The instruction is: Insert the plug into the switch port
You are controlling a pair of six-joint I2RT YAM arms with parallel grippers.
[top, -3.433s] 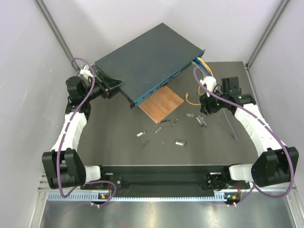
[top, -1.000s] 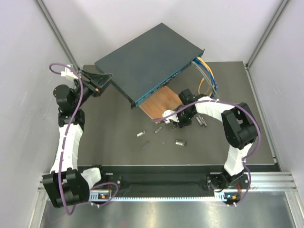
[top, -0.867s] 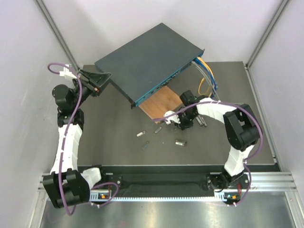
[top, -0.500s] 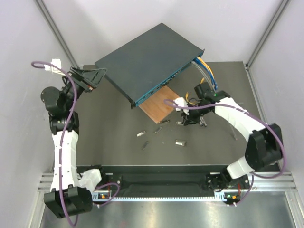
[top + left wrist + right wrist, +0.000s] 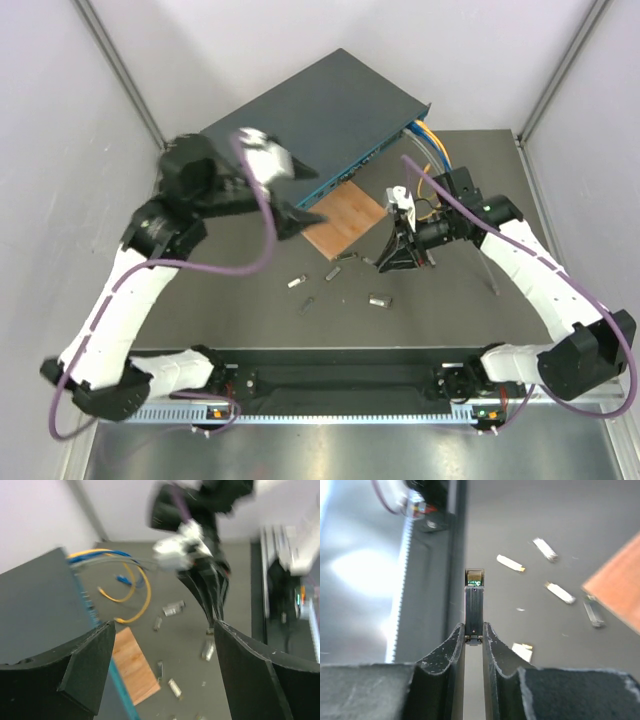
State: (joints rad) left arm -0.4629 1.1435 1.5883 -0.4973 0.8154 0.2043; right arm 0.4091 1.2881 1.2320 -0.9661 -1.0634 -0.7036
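Observation:
The switch (image 5: 330, 110) is a flat dark box at the back, with its teal socket face (image 5: 352, 168) turned to the front right. In the left wrist view the switch (image 5: 35, 605) fills the left side. My right gripper (image 5: 385, 260) hovers over the table right of centre. It is shut on a slim dark plug (image 5: 474, 602), which sticks out past the fingertips of the gripper (image 5: 474, 630). My left gripper (image 5: 308, 195) hangs over the switch's front edge. This gripper (image 5: 165, 625) stands wide open with nothing between its fingers.
A thin wooden board (image 5: 345, 215) lies against the switch's front. Several loose plugs (image 5: 378, 298) are scattered on the dark mat (image 5: 230, 300). Blue and yellow cables (image 5: 432, 145) loop out of the switch's right end. The base rail (image 5: 427, 555) lies beyond the held plug.
My left arm has swung from the switch's left side to above its front edge. The right arm has risen and its gripper now points down-left, closed on the plug.

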